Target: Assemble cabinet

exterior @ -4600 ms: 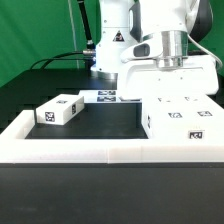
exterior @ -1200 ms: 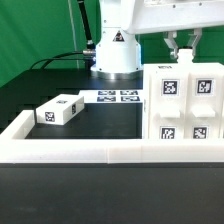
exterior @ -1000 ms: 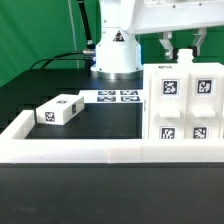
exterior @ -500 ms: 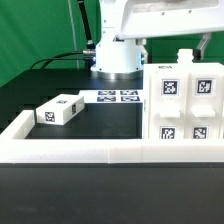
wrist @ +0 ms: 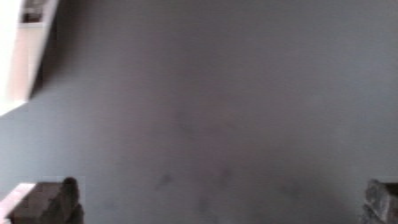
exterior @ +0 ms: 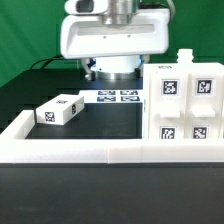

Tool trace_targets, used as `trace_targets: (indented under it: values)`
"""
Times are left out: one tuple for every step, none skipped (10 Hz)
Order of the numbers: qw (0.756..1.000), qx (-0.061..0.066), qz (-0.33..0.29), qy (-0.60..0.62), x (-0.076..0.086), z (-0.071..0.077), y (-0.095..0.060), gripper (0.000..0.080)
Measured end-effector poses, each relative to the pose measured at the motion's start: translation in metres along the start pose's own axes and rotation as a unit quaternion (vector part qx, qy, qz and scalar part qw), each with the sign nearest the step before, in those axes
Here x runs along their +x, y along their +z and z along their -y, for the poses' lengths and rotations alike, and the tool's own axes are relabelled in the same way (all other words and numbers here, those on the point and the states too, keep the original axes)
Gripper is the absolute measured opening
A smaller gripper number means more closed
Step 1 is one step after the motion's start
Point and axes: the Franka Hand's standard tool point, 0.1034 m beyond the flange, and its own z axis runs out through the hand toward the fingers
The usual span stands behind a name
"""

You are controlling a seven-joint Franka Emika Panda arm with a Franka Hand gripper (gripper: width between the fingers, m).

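Note:
The cabinet (exterior: 185, 105) is a white boxy body with several square tags on its front. It stands upright on the black table at the exterior view's right, with a small white peg (exterior: 183, 57) sticking up from its top. A loose white block (exterior: 60, 108) with tags lies at the exterior view's left. The arm's wide white hand (exterior: 110, 38) hangs above the table's back middle, apart from the cabinet. In the wrist view my gripper (wrist: 214, 200) is open; its dark fingertips (wrist: 45, 200) stand far apart over bare black table with nothing between them.
The marker board (exterior: 118, 97) lies flat behind the middle of the table. A low white rim (exterior: 80, 150) borders the table at the front and left. A pale edge (wrist: 18, 60) shows at one side of the wrist view; I cannot tell what it is.
The gripper has opened and let go of the cabinet's top. The hand has swung away toward the exterior view's left. The cabinet stands where it was set.

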Motion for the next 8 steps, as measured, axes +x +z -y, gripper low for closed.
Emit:
trace_targets:
  values:
    - [1.0,0.001,0.0,0.002,0.002,0.008,0.0,0.0797]
    - [1.0,0.001,0.0,-0.002,0.002,0.008,0.0,0.0797]
    - [1.0,0.001,0.001,-0.002,0.002,0.008,0.001,0.0797]
    - [1.0,0.001,0.001,-0.003,0.002,0.008,0.001,0.0797]
    - [1.0,0.001,0.001,-0.001,0.001,0.007,0.001,0.0797]
    - [0.999,-0.002,0.002,0.036,-0.001,0.001,0.0,0.0797]
    - [0.998,-0.008,-0.011,0.059,-0.006,-0.009,0.002,0.0797]
    - [0.998,-0.005,-0.003,0.061,-0.021,-0.027,0.008,0.0797]
